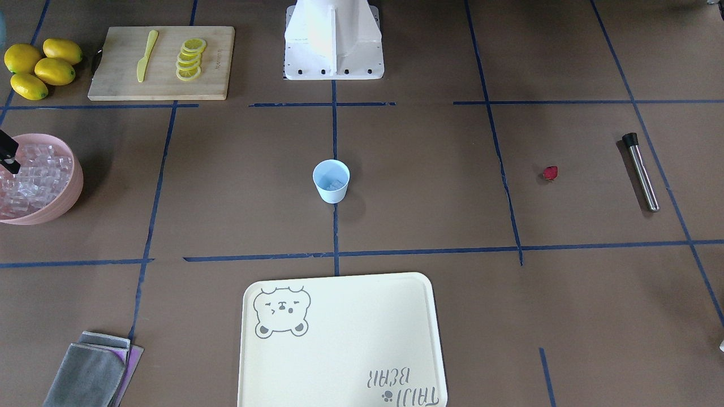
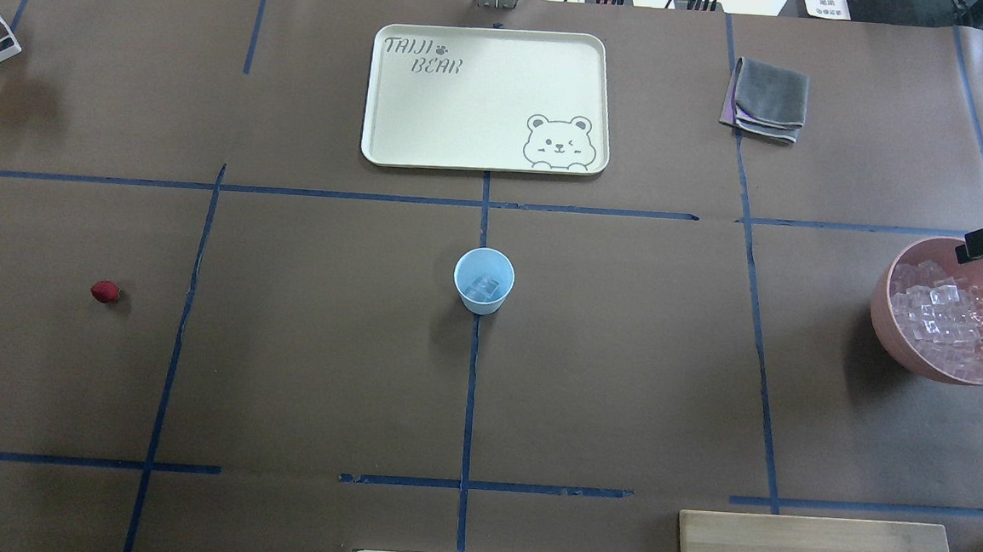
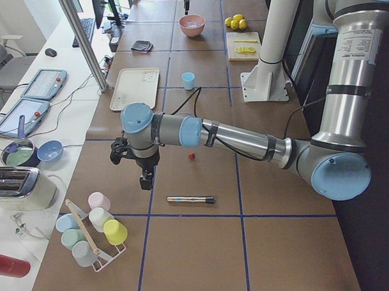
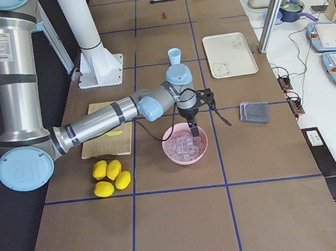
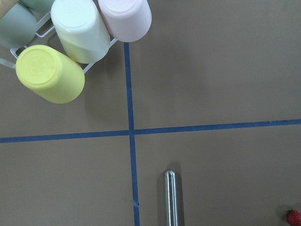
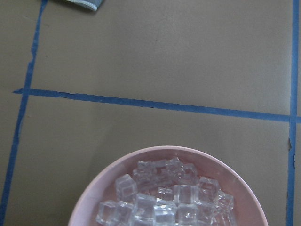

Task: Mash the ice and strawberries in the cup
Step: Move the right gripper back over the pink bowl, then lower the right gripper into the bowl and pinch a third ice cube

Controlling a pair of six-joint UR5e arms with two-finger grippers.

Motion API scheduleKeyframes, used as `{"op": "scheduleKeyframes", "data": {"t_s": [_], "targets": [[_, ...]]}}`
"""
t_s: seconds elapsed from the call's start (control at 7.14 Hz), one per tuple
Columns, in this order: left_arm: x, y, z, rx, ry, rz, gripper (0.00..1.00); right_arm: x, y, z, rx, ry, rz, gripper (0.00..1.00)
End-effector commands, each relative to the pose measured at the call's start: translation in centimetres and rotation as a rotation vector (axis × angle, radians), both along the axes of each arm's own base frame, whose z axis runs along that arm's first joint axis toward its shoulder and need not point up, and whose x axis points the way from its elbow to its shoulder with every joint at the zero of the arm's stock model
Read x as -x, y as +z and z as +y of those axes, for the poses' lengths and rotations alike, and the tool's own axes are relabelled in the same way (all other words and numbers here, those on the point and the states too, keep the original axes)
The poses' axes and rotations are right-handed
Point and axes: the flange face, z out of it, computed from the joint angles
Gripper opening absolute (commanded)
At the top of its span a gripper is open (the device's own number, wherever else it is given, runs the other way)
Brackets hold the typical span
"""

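Observation:
The pale blue cup stands upright at the table's middle, also in the overhead view, with a few clear ice cubes inside. The dark red strawberry lies alone on the table, and shows in the overhead view and at the left wrist view's corner. My right gripper hangs over the far rim of a pink bowl full of ice; I cannot tell whether it is open. My left gripper hovers near the steel muddler; its state cannot be told.
The muddler lies beyond the strawberry. A rack of coloured cups stands at the left end. A cutting board holds lemon slices and a yellow knife, with lemons beside it. A cream tray and a grey cloth lie at the far side.

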Motion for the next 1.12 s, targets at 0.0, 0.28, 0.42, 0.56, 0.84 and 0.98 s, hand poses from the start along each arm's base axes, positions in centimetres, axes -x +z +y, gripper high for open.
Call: {"op": "scheduleKeyframes", "data": {"t_s": [0.0,0.28,0.42,0.56,0.84,0.98], "targets": [[0.0,-0.1,0.0,-0.003,0.001,0.000,1.00,-0.1,2.2,0.3,0.015,0.001,0.000,0.99],[0.0,0.0,0.1,0.000,0.000,0.002,1.00,0.9,4.2,0.3,0.048,-0.019,0.013,0.99],[0.0,0.0,0.1,0.000,0.000,0.004,1.00,2.5,4.2,0.7,0.047,-0.051,0.016,0.99],[0.0,0.0,0.0,0.000,0.000,0.004,1.00,3.8,3.9,0.7,0.045,-0.077,0.016,0.99],[0.0,0.0,0.0,0.000,0.000,0.005,1.00,4.2,4.0,1.0,0.046,-0.090,0.015,0.91],[0.0,0.1,0.0,0.000,0.000,0.002,1.00,4.2,4.1,0.9,0.041,-0.097,0.016,0.81]]}}
